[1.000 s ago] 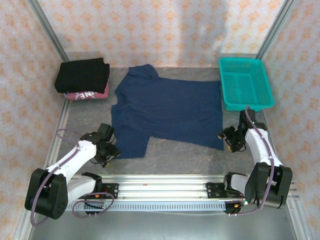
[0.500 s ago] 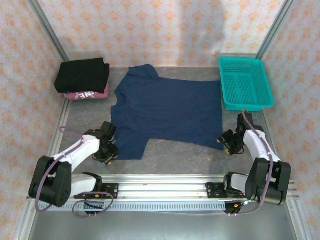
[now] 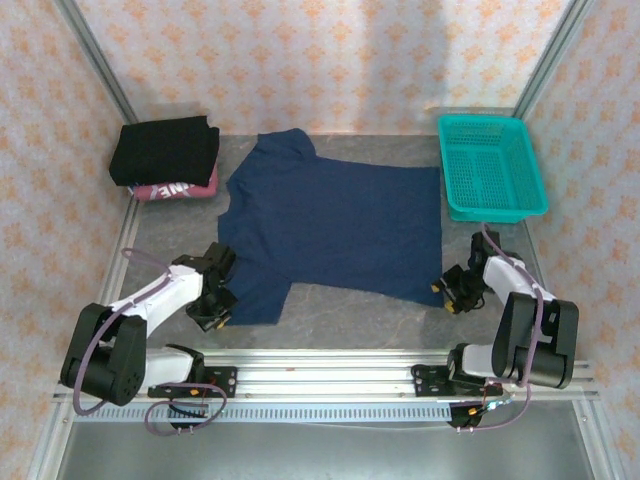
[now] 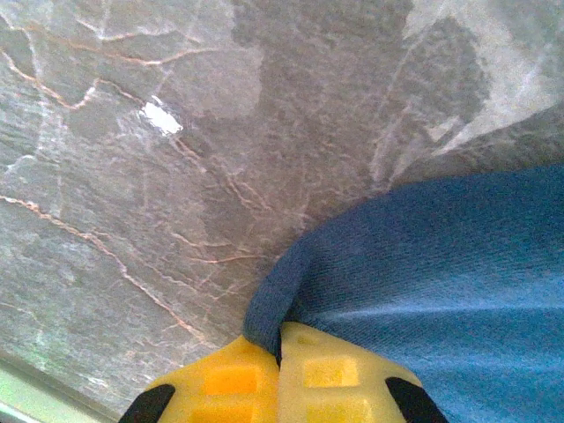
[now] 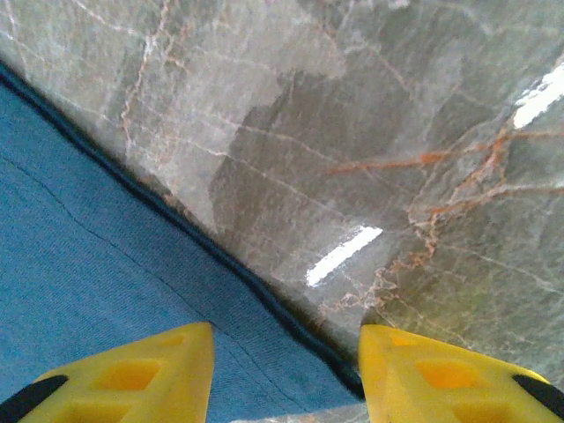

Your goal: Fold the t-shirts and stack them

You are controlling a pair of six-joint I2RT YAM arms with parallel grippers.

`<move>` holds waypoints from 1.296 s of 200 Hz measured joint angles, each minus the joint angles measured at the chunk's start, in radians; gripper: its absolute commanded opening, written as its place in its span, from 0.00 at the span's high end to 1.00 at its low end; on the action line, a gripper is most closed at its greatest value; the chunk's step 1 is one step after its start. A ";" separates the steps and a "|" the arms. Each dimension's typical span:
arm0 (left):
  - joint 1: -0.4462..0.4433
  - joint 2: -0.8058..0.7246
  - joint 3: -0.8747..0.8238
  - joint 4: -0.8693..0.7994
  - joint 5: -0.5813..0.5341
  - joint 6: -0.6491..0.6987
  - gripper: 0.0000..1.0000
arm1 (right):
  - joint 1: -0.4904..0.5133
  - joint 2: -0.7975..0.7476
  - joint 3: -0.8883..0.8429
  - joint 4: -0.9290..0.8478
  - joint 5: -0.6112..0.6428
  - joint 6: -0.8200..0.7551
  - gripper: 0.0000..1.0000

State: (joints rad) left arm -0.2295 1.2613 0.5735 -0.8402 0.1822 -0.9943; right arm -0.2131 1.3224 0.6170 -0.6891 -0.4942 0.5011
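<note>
The left fingers [image 4: 308, 383] pinch shut on the edge of the navy blue cloth t-shirt [image 3: 330, 220] spread on the grey stone counter [image 3: 350, 310]. The right fingers [image 5: 132, 370] stand apart, astride its hem corner. Close those firmly, then lift both evenly.

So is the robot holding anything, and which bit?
The left tool pinches the navy t-shirt by the edge of its near sleeve. The right tool straddles the hem corner, open, holding nothing.

Lab booth; patterned walls [image 3: 300, 60], aluminium frame [image 3: 97, 65], marble tabletop [image 3: 350, 312].
</note>
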 measured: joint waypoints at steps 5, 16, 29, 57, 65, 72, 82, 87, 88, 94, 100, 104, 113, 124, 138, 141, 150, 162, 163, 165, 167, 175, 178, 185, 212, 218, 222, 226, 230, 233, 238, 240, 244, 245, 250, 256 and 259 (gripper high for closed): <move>0.000 -0.005 -0.003 0.000 0.000 0.000 1.00 | 0.000 -0.002 0.000 0.000 0.000 0.000 0.53; 0.000 -0.018 -0.009 0.005 0.000 0.000 1.00 | 0.001 -0.017 -0.005 0.000 -0.001 0.000 0.53; 0.000 -0.023 -0.012 0.007 0.000 0.000 1.00 | 0.001 -0.032 -0.013 0.002 -0.007 0.000 0.53; 0.000 -0.023 -0.012 0.007 0.000 0.000 1.00 | 0.001 -0.042 -0.031 0.005 -0.012 0.000 0.54; 0.000 -0.023 -0.012 0.007 0.000 0.000 1.00 | 0.001 -0.043 -0.034 0.007 -0.015 0.003 0.55; 0.000 -0.023 -0.012 0.007 0.000 0.000 1.00 | 0.001 -0.044 -0.034 0.008 -0.015 0.003 0.55; 0.000 -0.024 -0.012 0.007 0.000 0.000 1.00 | 0.003 -0.045 -0.035 0.008 -0.014 0.003 0.56; 0.000 -0.025 -0.012 0.008 0.000 0.000 1.00 | 0.003 -0.046 -0.037 0.008 -0.013 0.003 0.56; 0.000 -0.025 -0.012 0.007 0.000 0.000 1.00 | 0.003 -0.046 -0.037 0.008 -0.013 0.003 0.56; 0.000 -0.027 -0.013 0.007 0.000 0.000 1.00 | 0.003 -0.048 -0.039 0.010 -0.011 0.003 0.58; 0.000 -0.030 -0.014 0.008 0.000 0.000 1.00 | 0.003 -0.050 -0.043 0.014 -0.011 0.003 0.60; 0.000 -0.032 -0.015 0.008 0.000 0.000 1.00 | 0.003 -0.051 -0.045 0.014 -0.008 0.008 0.61; 0.000 -0.037 -0.018 0.010 0.000 0.000 1.00 | 0.003 -0.051 -0.050 0.018 -0.004 0.010 0.66; 0.000 -0.043 -0.020 0.012 0.000 0.000 1.00 | 0.003 -0.042 -0.050 0.014 0.005 0.023 0.74; 0.000 -0.049 -0.023 0.013 0.000 0.000 1.00 | 0.002 -0.024 -0.043 -0.003 0.021 0.028 0.89; 0.000 -0.053 -0.025 0.013 0.000 0.000 1.00 | 0.001 -0.023 -0.042 -0.005 0.024 0.026 0.91; 0.000 -0.062 -0.027 0.014 0.000 0.000 1.00 | 0.000 -0.022 -0.036 -0.018 0.031 0.036 0.98; -0.001 -0.080 -0.029 0.056 0.014 0.000 1.00 | 0.000 -0.029 -0.032 -0.023 0.031 0.042 1.00; -0.001 -0.080 -0.029 0.061 0.016 0.000 1.00 | 0.000 -0.030 -0.032 -0.024 0.031 0.045 1.00; -0.002 -0.082 -0.029 0.073 0.019 0.000 1.00 | 0.000 -0.030 -0.031 -0.025 0.031 0.039 1.00; -0.004 -0.087 -0.028 0.089 0.020 0.001 1.00 | 0.001 -0.031 -0.031 -0.025 0.031 0.042 1.00; -0.008 -0.104 -0.026 0.136 0.024 0.002 1.00 | 0.001 -0.036 -0.031 -0.025 0.029 0.045 1.00; -0.008 -0.111 -0.025 0.150 0.027 0.002 1.00 | 0.002 -0.037 -0.031 -0.024 0.027 0.045 1.00; -0.011 -0.134 -0.024 0.172 0.027 0.005 1.00 | 0.008 -0.042 -0.031 -0.018 0.023 0.045 1.00; -0.013 -0.226 -0.017 0.183 0.027 0.008 1.00 | 0.016 -0.101 -0.029 -0.027 0.022 0.049 1.00; -0.013 -0.247 -0.016 0.182 0.027 0.008 1.00 | 0.016 -0.123 -0.026 -0.035 0.023 0.050 1.00; -0.013 -0.262 -0.014 0.179 0.027 0.008 1.00 | 0.016 -0.140 -0.022 -0.044 0.023 0.050 1.00; -0.013 -0.273 -0.013 0.175 0.027 0.008 1.00 | 0.016 -0.152 -0.018 -0.051 0.023 0.050 1.00; -0.013 -0.286 -0.011 0.172 0.027 0.008 1.00 | 0.016 -0.167 -0.011 -0.060 0.023 0.050 1.00; -0.013 -0.295 -0.009 0.169 0.027 0.008 1.00 | 0.016 -0.176 -0.006 -0.064 0.023 0.050 1.00; -0.013 -0.311 -0.005 0.162 0.027 0.008 1.00 | 0.016 -0.192 0.002 -0.071 0.024 0.050 1.00; -0.013 -0.315 -0.003 0.159 0.027 0.008 1.00 | 0.016 -0.195 0.004 -0.072 0.023 0.050 1.00; -0.013 -0.327 0.001 0.154 0.027 0.008 1.00 | 0.016 -0.206 0.010 -0.076 0.023 0.052 1.00; -0.013 -0.328 0.002 0.153 0.027 0.008 1.00 | 0.016 -0.208 0.011 -0.076 0.023 0.052 1.00; -0.013 -0.343 0.006 0.148 0.027 0.007 1.00 | 0.016 -0.217 0.016 -0.079 0.023 0.053 1.00; -0.013 -0.353 0.011 0.142 0.027 0.007 1.00 | 0.016 -0.226 0.022 -0.082 0.023 0.056 1.00; -0.013 -0.358 0.015 0.138 0.027 0.007 1.00 | 0.016 -0.229 0.023 -0.082 0.023 0.057 1.00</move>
State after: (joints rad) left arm -0.2424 0.9031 0.5884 -0.7017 0.2089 -0.9871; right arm -0.1970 1.0935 0.6403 -0.7715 -0.4713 0.5579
